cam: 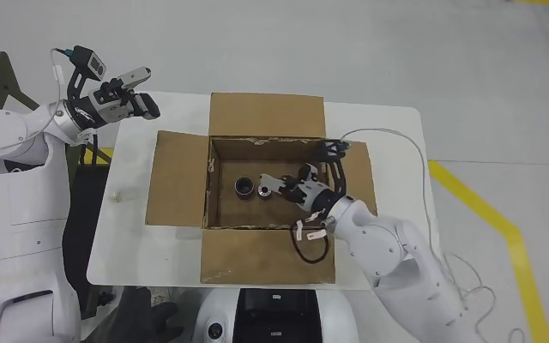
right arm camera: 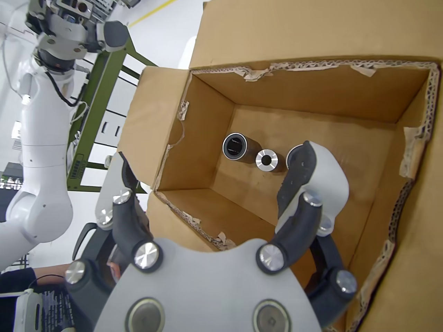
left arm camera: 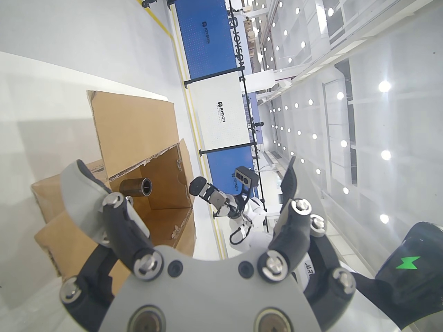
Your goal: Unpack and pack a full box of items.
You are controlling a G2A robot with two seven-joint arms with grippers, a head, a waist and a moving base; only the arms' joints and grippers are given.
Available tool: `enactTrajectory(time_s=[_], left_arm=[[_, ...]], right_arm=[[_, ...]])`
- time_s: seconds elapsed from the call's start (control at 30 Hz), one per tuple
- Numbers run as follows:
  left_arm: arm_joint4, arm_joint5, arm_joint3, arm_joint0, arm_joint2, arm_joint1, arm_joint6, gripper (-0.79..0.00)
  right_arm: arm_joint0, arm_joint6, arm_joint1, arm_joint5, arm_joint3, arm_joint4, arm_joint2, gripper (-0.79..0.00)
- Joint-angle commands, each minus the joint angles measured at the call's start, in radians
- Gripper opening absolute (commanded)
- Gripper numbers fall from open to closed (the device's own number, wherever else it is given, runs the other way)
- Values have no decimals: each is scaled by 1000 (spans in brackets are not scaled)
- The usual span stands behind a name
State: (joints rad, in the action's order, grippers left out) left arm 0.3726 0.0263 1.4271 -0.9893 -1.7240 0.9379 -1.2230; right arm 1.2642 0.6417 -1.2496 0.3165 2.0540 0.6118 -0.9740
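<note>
Box (cam: pixel 180 176) open on table (cam: pixel 137 249), nearly unpacked by my guess (three cylinders (right arm camera: pixel 235 146) lie on its floor). Right gripper (right arm camera: pixel 213 167) spread above them; left gripper (cam: pixel 137 90) spread, well apart.

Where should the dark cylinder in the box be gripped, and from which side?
Probably around its upper side wall, from above: the dark cylinder stands upright, open end up; close across the sides clear of the silver-topped cylinder beside it.

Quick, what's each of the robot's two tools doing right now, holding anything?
Left tool: open, holding nothing.
Right tool: open, holding nothing, over the brown cardboard box.
</note>
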Motion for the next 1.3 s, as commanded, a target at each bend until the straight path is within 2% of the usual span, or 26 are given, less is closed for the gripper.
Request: enactTrajectory(time_s=[0.0, 0.6, 0.9, 1.27], left_arm=[[0, 0, 0, 0, 0, 0, 0, 0], [0, 0, 0, 0, 0, 0, 0, 0], [0, 0, 0, 0, 0, 0, 0, 0], [0, 0, 0, 0, 0, 0, 0, 0]], right_arm=[[-26, 14, -5, 16, -19, 0, 14, 0], [-33, 19, -6, 7, -39, 8, 19, 0], [-151, 221, -15, 65, -116, 130, 93, 0], [-264, 333, -45, 152, -229, 171, 168, 0]])
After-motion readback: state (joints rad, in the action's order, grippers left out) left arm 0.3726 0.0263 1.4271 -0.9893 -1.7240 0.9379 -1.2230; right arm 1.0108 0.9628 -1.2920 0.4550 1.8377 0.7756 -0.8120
